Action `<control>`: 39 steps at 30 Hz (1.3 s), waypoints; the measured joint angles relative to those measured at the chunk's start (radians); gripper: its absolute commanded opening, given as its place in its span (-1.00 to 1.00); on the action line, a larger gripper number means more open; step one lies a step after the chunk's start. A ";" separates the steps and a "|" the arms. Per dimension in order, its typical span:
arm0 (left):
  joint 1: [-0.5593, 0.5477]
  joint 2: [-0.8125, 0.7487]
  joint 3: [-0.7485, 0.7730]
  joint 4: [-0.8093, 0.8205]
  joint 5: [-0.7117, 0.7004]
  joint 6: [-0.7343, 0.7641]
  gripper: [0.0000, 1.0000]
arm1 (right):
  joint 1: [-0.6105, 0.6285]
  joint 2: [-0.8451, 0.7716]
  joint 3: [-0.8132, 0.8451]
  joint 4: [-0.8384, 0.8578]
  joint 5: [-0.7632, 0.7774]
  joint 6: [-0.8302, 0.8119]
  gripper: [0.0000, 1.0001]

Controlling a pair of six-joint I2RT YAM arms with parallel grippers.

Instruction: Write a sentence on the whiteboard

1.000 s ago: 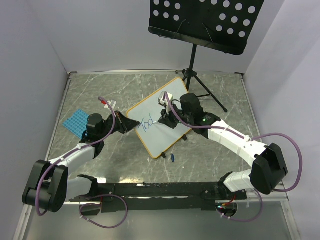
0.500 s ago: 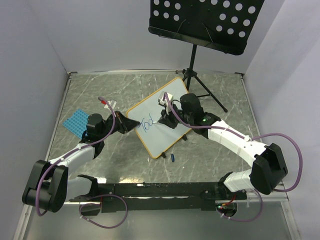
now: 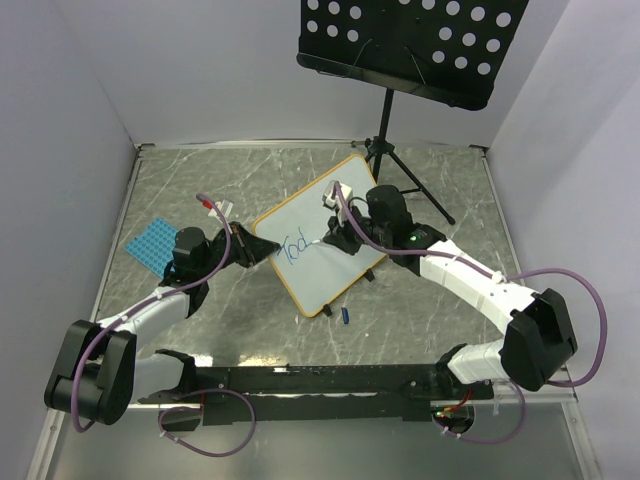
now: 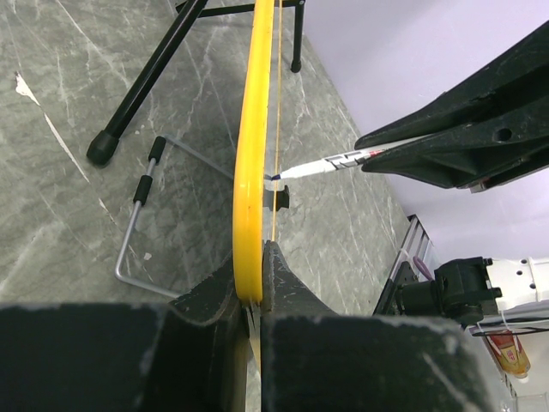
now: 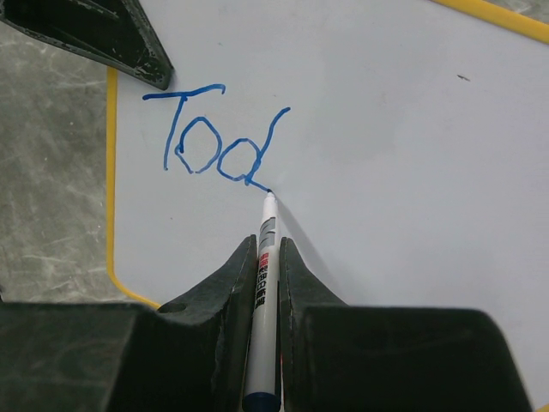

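Right claw (image 5: 266, 251) pinches a marker (image 5: 264, 292), its tip touching the whiteboard (image 5: 403, 129) at the tail of the blue sentence (image 5: 214, 146) (only "Tod" is written). Left claw (image 4: 255, 275) clamps the board's yellow edge, and the board stands propped mid-tabletop (image 3: 200, 180).

Two white-shelled arms (image 3: 470, 283) with bulky black joints (image 3: 540, 335), looping purple cables (image 3: 590, 300), matte black end effectors (image 5: 268, 246)
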 measured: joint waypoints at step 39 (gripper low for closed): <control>0.000 0.000 0.000 0.002 0.004 0.001 -0.99 | -0.032 -0.009 -0.015 0.085 -0.005 0.011 -1.00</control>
